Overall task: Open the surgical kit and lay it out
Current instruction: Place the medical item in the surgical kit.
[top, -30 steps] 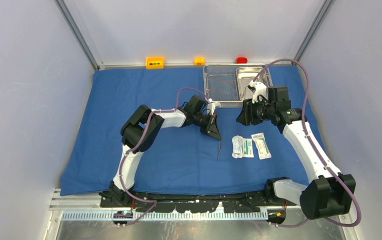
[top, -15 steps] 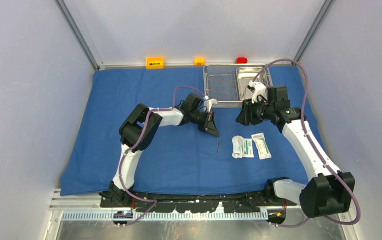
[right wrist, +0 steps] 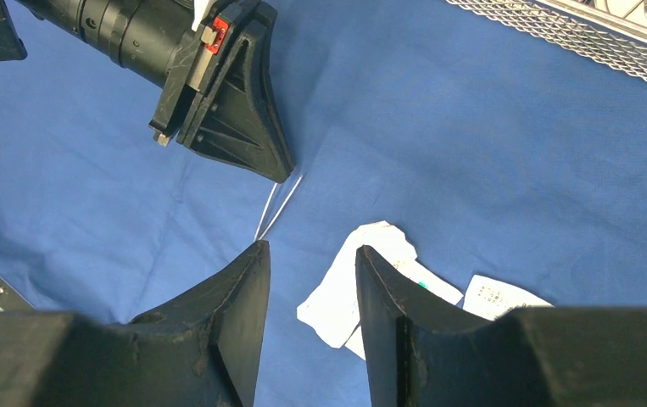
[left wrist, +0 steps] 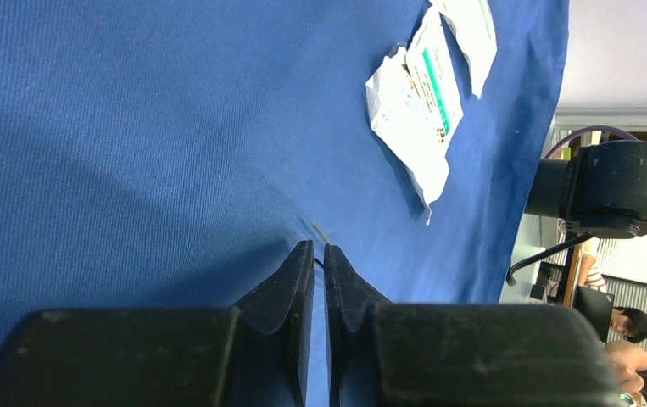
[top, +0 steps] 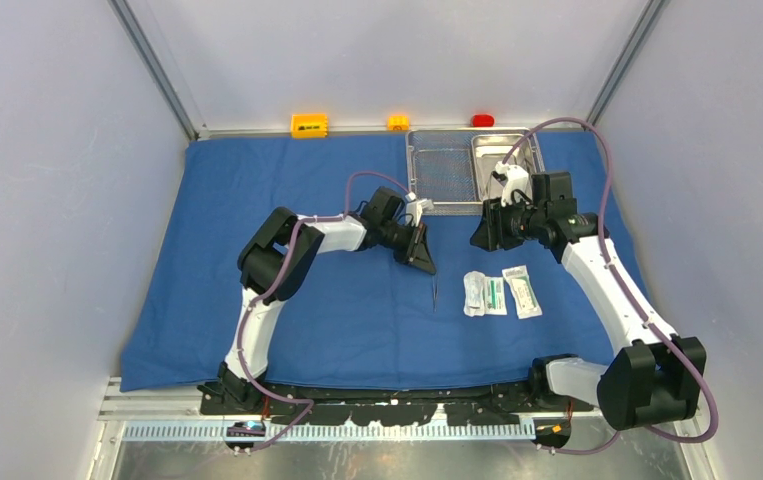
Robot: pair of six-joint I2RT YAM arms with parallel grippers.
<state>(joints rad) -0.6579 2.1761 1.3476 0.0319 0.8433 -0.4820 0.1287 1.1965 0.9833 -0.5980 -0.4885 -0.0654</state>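
Mid-frame, the left hand [top: 427, 264] hovers over the blue cloth [top: 287, 200], fingers all but together with a thin slit between them. The top of the forceps [top: 435, 292] sits right at their tips, but whether it is pinched or let go I cannot tell. Just right of centre the right hand [right wrist: 309, 254] hangs released, nothing between its fingers. Below it lie the packets [top: 497, 293]. The mesh tray [top: 441, 168] sits with the pan [top: 487, 150] inside it at upper centre-right.

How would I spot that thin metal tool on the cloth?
Start from the big blue cloth covering the table. Just left of the white-green packets, at the left gripper's tip, are the forceps: a thin silvery sliver, where its neighbours are flat white paper.
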